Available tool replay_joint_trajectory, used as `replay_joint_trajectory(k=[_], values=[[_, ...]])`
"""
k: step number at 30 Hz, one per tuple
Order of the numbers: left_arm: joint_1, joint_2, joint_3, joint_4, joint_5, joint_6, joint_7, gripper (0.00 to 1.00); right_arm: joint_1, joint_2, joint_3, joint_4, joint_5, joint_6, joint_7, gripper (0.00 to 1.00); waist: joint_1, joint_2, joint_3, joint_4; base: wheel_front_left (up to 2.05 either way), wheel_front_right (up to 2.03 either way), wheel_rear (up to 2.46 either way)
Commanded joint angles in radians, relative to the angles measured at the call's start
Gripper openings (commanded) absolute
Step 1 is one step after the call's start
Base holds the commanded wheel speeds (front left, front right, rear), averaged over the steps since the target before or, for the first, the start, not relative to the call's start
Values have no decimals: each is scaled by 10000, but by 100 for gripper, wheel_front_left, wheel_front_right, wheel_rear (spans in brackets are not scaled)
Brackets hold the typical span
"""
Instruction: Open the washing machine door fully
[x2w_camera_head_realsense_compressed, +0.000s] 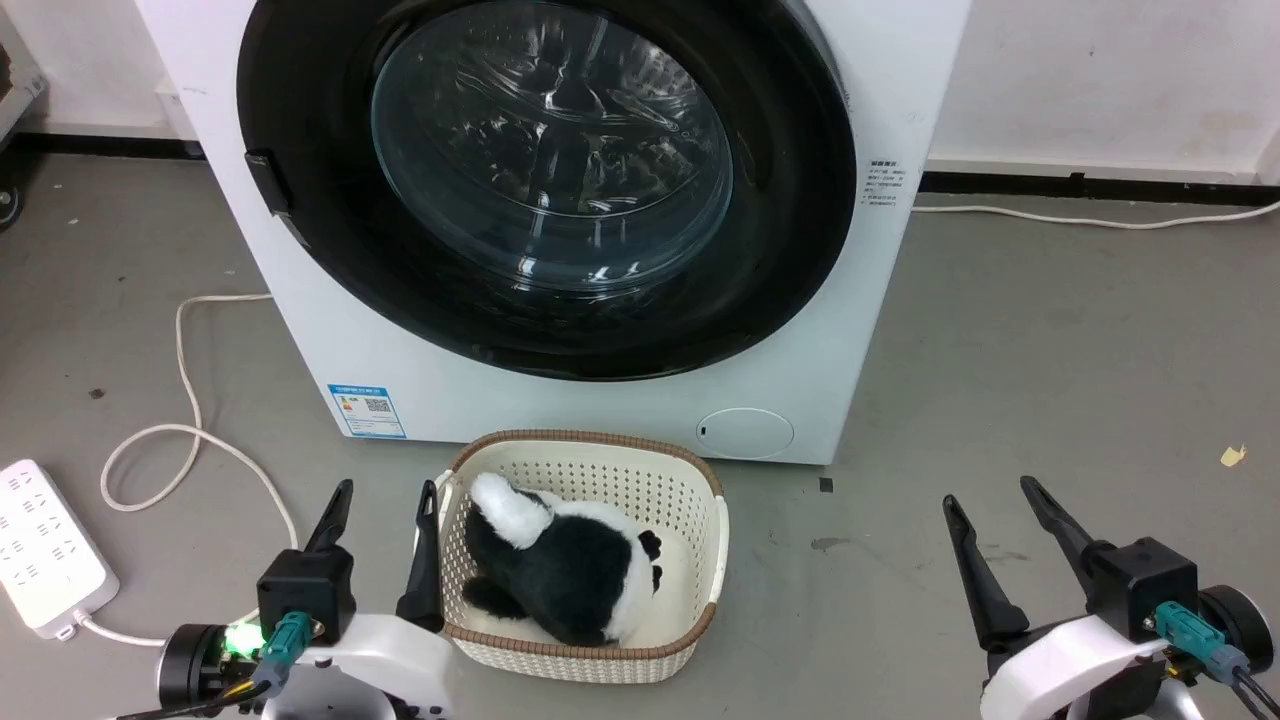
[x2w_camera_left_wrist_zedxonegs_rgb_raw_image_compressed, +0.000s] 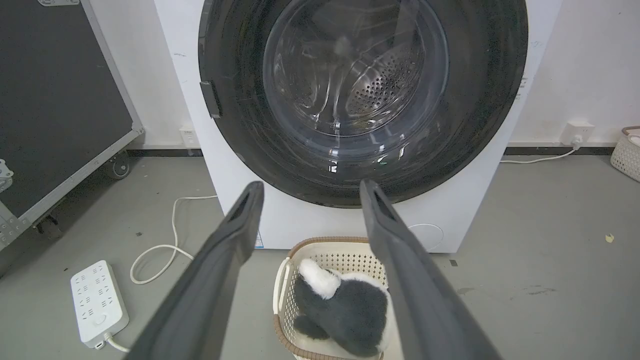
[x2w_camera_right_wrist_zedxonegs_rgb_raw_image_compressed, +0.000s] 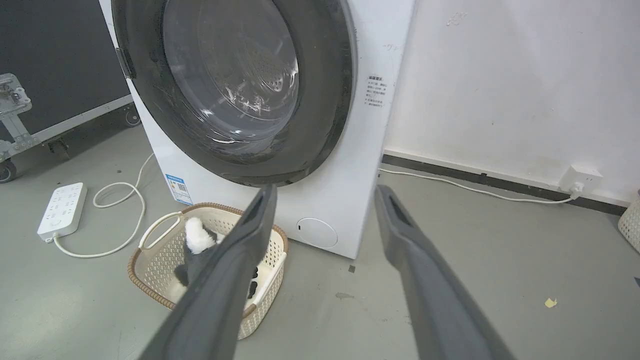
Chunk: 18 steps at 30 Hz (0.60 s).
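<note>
Straight ahead of the robot stands a white washing machine (x2w_camera_head_realsense_compressed: 620, 400). The washing machine door (x2w_camera_head_realsense_compressed: 550, 160), a wide glossy black ring around a bulging clear glass centre, covers nearly the whole front. It looks shut, lying flat against the front.

A small dark tab (x2w_camera_head_realsense_compressed: 266, 183) sits on the door's left edge, about halfway up. It is probably the place to pull, which would put the hinge on the right, so the door would swing out from the left.

Both grippers are up in the air, well above the floor (x2w_camera_head_realsense_compressed: 1050, 350), well short of the door, which lies above and beyond their fingertips. The left gripper (x2w_camera_head_realsense_compressed: 388, 488) is below and a little right of the tab, and is the nearer arm to it. Its two fingers are spread wide and hold nothing. One finger lines up with the left rim of a cream basket (x2w_camera_head_realsense_compressed: 590, 437) that holds a black and white stuffed toy (x2w_camera_head_realsense_compressed: 570, 565); finger and rim do not touch.

The right gripper (x2w_camera_head_realsense_compressed: 990, 492) is off to the machine's right, well apart from it. Its fingers are also spread wide, holding and touching nothing.
</note>
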Motion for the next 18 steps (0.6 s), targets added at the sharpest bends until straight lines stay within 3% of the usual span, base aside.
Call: replay_joint_trajectory(k=[1, 18], values=[[57, 5, -26, -29, -3, 41, -105, 100, -7, 6, -20, -34, -20, -1, -135, 100, 0, 0, 39, 25, 0, 0, 0], [-216, 9, -298, -318, -87, 221, -460, 100, -853, -359, -109, -94, 239, -3, -459, 100, 0, 0, 823, 335, 0, 0, 0]])
